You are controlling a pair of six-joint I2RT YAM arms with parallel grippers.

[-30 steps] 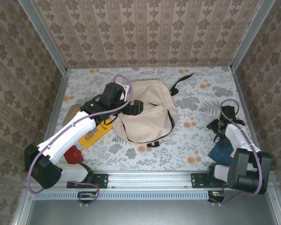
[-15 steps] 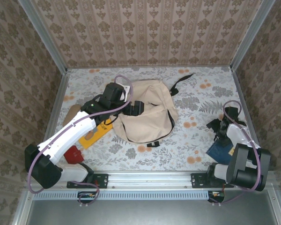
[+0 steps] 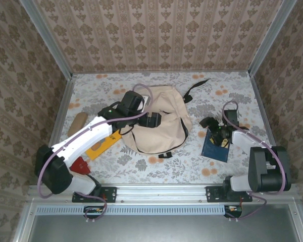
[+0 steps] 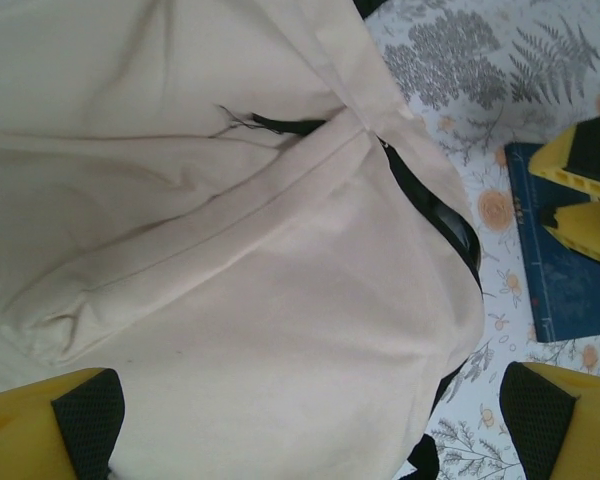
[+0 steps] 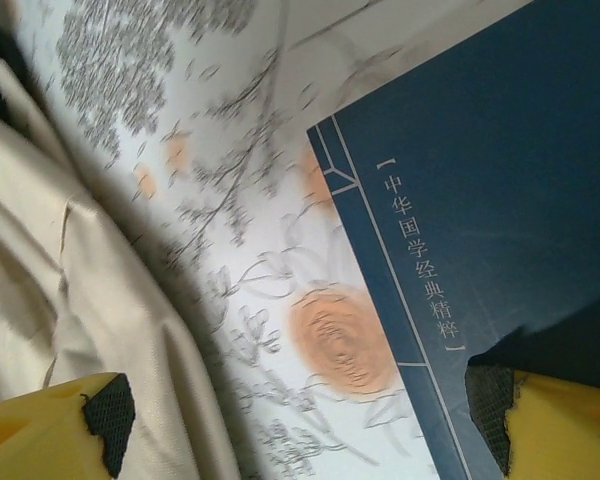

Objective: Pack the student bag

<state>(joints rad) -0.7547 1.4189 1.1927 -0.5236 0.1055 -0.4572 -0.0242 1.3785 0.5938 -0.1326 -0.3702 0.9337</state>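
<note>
Left of the student bag (image 3: 164, 133), the left arm (image 3: 83, 137) covers part of a yellow flat thing (image 3: 103, 144) and of a red one (image 3: 81, 164). Right of the bag, the right gripper (image 3: 220, 137) hides the far end of the blue book (image 3: 212, 151).

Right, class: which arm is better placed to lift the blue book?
Probably the right: the right gripper is open over an edge of the blue book, while the left gripper is open above the backpack, apart from that book.
</note>
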